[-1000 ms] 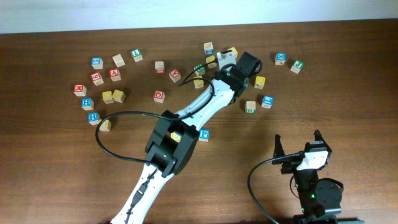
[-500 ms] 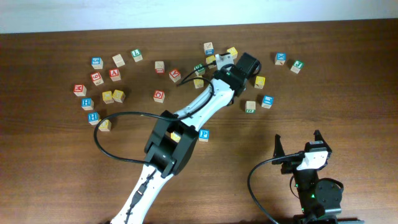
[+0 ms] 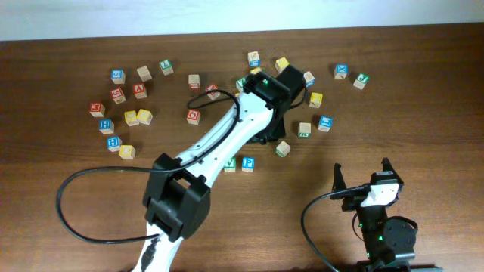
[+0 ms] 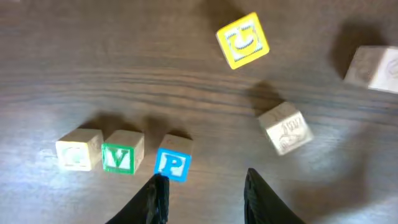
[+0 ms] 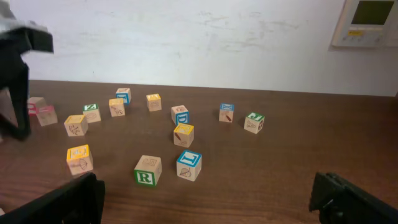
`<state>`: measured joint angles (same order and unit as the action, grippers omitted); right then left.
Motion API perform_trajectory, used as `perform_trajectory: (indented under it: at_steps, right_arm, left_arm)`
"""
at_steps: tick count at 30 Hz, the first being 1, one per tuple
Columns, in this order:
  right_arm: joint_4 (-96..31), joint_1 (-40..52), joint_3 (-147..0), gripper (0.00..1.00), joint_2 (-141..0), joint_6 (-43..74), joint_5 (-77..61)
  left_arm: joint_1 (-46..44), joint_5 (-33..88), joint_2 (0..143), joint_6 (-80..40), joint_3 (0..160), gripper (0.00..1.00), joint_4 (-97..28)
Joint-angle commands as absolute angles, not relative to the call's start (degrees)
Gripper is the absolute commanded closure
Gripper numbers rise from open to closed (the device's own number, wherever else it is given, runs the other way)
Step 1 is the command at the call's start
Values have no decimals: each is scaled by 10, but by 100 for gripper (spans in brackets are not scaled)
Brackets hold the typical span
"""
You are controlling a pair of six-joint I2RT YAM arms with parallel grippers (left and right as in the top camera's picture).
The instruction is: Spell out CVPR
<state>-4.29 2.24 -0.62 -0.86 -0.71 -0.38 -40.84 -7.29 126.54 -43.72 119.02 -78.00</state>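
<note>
In the left wrist view three cubes stand in a row: a pale cube with a faint C (image 4: 79, 154), a green V cube (image 4: 122, 157) and a blue P cube (image 4: 173, 163). My left gripper (image 4: 208, 194) is open and empty just in front of the P cube. Overhead, the V cube (image 3: 230, 164) and P cube (image 3: 247, 163) show beside my left arm, which hides the C cube. The left gripper (image 3: 266, 137) hangs above them. A green R cube (image 5: 147, 170) lies apart (image 3: 304, 130). My right gripper (image 3: 361, 175) rests open and empty (image 5: 208, 205).
A blurred pale cube (image 4: 285, 127) lies right of the P cube (image 3: 283, 148). A yellow cube (image 4: 242, 40) sits beyond it. Several other letter cubes are scattered along the far half of the table (image 3: 423, 113), left and right of the arm.
My left arm has swung back from the far cubes toward the row. The V cube now shows beside the P cube. A pale cube has appeared right of the P cube.
</note>
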Motion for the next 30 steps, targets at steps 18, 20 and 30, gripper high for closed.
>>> perform_trajectory:
  at_steps: [18, 20, 30]
  right_arm:
    - [-47, 26, -3, 2, -5, -11, 1]
    - [-47, 26, -3, 2, -5, -11, 1]
    - [-47, 26, -3, 2, -5, -11, 1]
  left_arm:
    - [-438, 26, 1257, -127, 1007, 28, -539]
    - [-448, 23, 1258, -127, 1001, 30, -511]
    - [-453, 7, 1303, -128, 1001, 35, -499]
